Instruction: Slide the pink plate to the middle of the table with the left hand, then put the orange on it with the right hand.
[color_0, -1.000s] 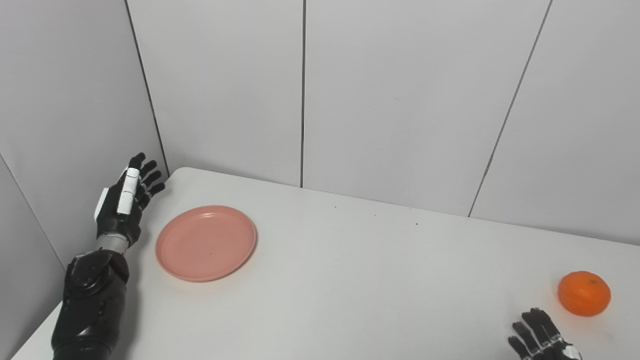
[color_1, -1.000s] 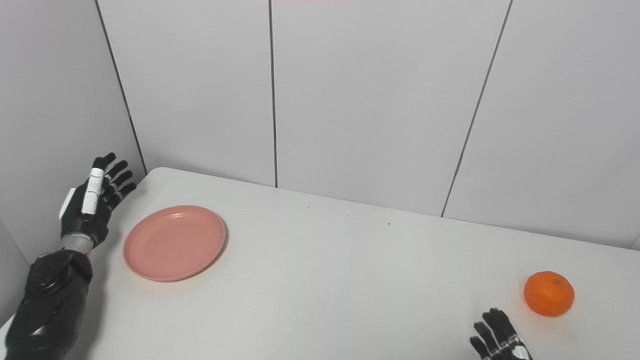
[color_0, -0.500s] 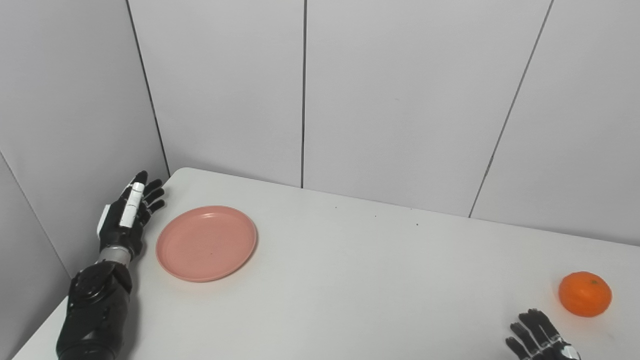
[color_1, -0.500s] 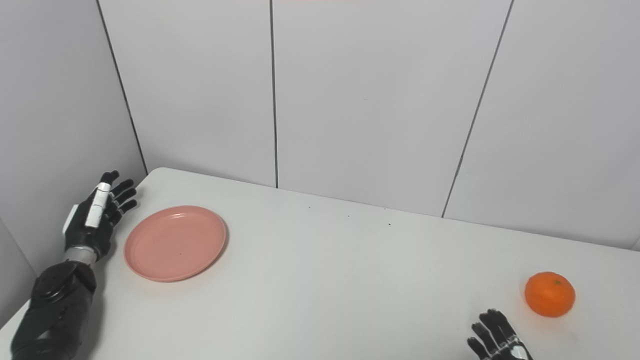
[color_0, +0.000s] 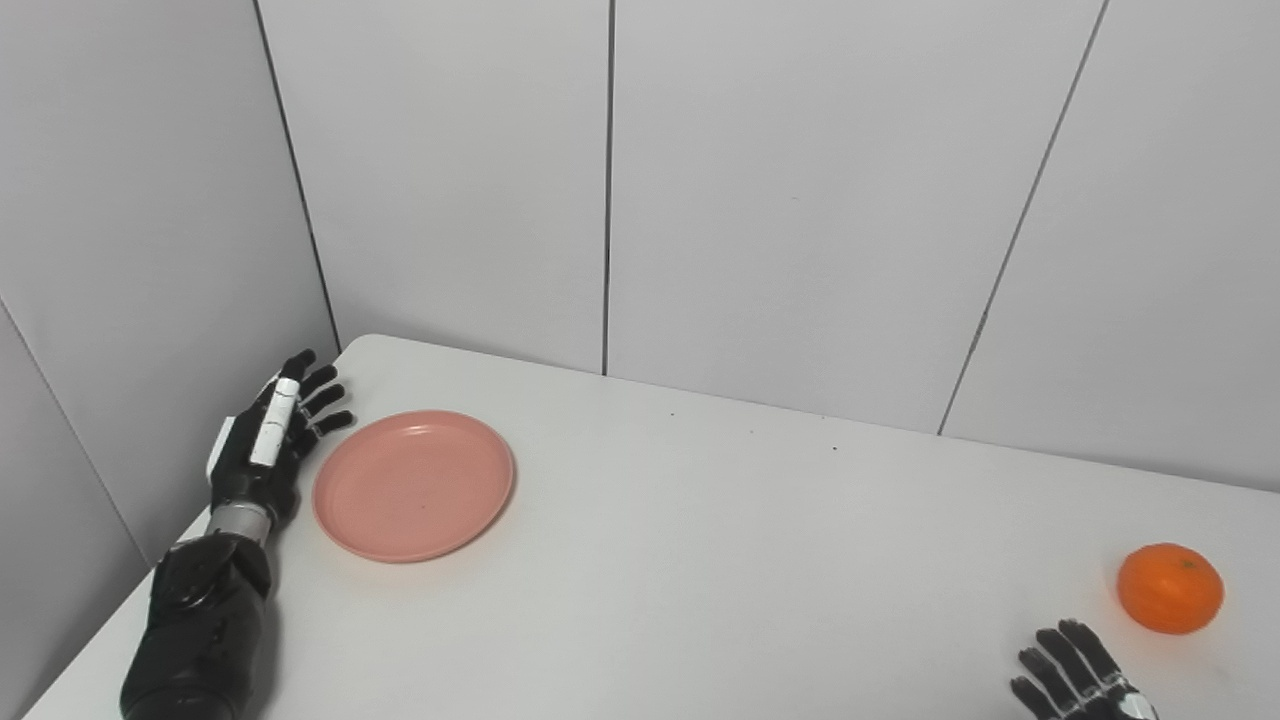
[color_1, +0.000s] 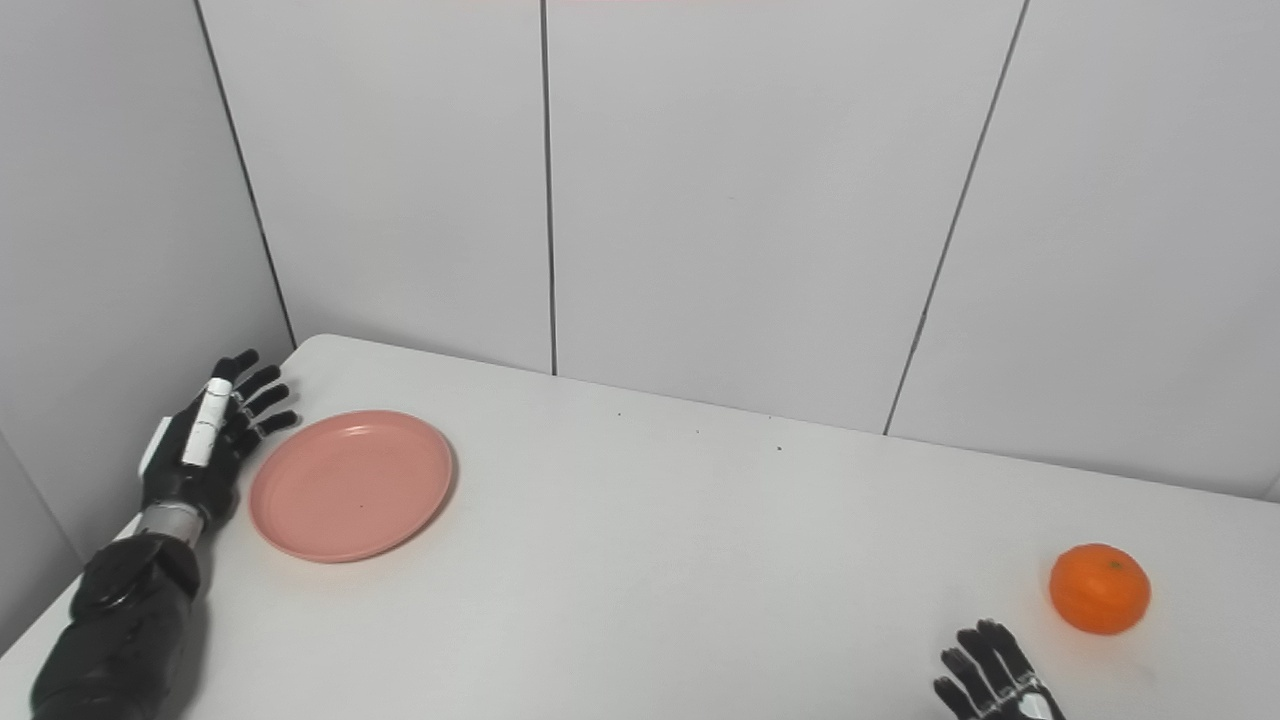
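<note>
One pink plate (color_0: 413, 484), one orange (color_0: 1170, 588), left hand (color_0: 268, 445) fingers spread, empty, right hand (color_0: 1075, 680) fingers apart, empty

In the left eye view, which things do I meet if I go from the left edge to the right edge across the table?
left hand → pink plate → right hand → orange
</note>
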